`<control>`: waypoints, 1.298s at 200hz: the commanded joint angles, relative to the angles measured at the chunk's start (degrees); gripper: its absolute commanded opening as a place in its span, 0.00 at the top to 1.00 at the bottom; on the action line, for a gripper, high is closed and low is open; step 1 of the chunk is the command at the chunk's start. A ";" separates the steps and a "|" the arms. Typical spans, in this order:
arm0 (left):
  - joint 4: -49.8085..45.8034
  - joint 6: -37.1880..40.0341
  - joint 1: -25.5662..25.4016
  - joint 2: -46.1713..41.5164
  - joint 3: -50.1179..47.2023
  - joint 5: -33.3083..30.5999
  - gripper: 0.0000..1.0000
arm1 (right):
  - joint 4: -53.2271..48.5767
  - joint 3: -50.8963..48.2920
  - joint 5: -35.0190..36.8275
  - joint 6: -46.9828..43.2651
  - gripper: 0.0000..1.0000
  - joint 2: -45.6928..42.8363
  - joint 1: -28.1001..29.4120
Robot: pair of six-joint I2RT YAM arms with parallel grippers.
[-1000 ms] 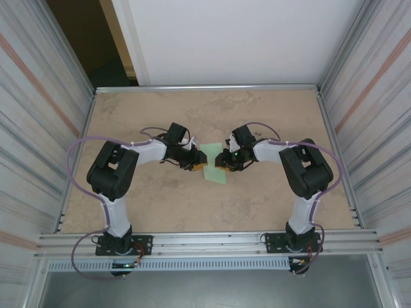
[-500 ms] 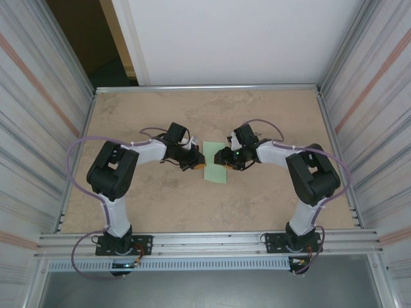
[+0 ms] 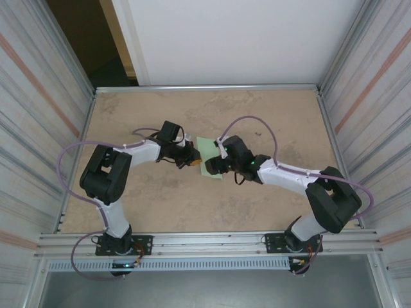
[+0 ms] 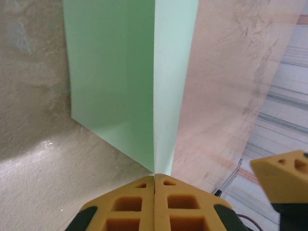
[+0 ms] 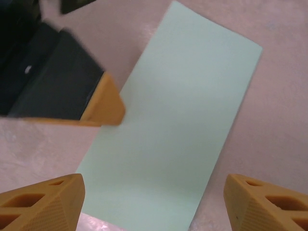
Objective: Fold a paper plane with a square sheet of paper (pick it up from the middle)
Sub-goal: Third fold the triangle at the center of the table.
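Observation:
The square sheet of paper [image 3: 207,147] is pale green and lies mid-table, folded into a narrow rectangle. In the left wrist view a raised flap of the paper [image 4: 115,72] runs along a crease straight into my left gripper [image 4: 155,175], which is shut on the sheet's edge. My right gripper [image 5: 154,187] hovers open above the paper [image 5: 183,125], one fingertip beyond each long side and nothing between them. My left gripper's yellow fingers [image 5: 103,103] meet the sheet's left edge there. From above, my left gripper [image 3: 194,162] and right gripper [image 3: 215,165] nearly meet over the sheet. The paper plane is not yet finished.
The tan table [image 3: 270,205] is walled by ribbed panels left [image 3: 38,128] and right [image 3: 372,115]. An aluminium rail [image 3: 205,240] runs along the near edge between the arm bases. A purple cable [image 3: 257,122] loops above the right arm.
My right gripper has lifted and turned over the sheet, and its jaws have spread wide. My left gripper has closed on the paper's edge and shifted slightly left.

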 commanded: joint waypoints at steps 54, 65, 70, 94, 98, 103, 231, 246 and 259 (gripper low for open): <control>0.08 -2.48 0.45 -1.87 -0.03 -0.42 1.00 | 17.36 -7.28 4.92 -20.70 0.22 4.38 7.14; 0.05 -2.55 0.49 -1.86 -0.03 -0.33 0.99 | 18.99 -7.78 5.56 -21.63 0.22 5.37 7.24; 0.02 -2.60 0.46 -1.86 -0.03 -0.35 1.00 | 19.68 -8.07 5.89 -21.96 0.22 5.67 7.26; -0.11 -2.69 0.45 -1.80 -0.04 -0.37 0.99 | 20.84 -8.92 5.04 -24.34 0.23 6.32 7.35; -0.10 -2.71 0.45 -1.80 -0.17 -0.40 0.99 | 20.97 -9.13 5.13 -24.83 0.23 6.42 7.34; -0.14 -2.69 0.45 -1.83 -0.14 -0.25 0.99 | 21.13 -9.33 5.35 -25.29 0.24 6.71 7.40; -0.80 -2.07 0.45 -1.09 -0.37 -0.31 0.99 | 23.11 -10.80 8.70 -27.85 0.56 2.82 7.36; -0.71 -2.05 0.48 -1.05 -0.32 -0.23 0.99 | 22.57 -10.51 7.79 -27.48 0.63 2.73 7.34; -0.71 -2.07 0.45 -1.06 -0.37 -0.23 0.99 | 22.03 -10.23 6.80 -27.22 0.68 2.87 7.30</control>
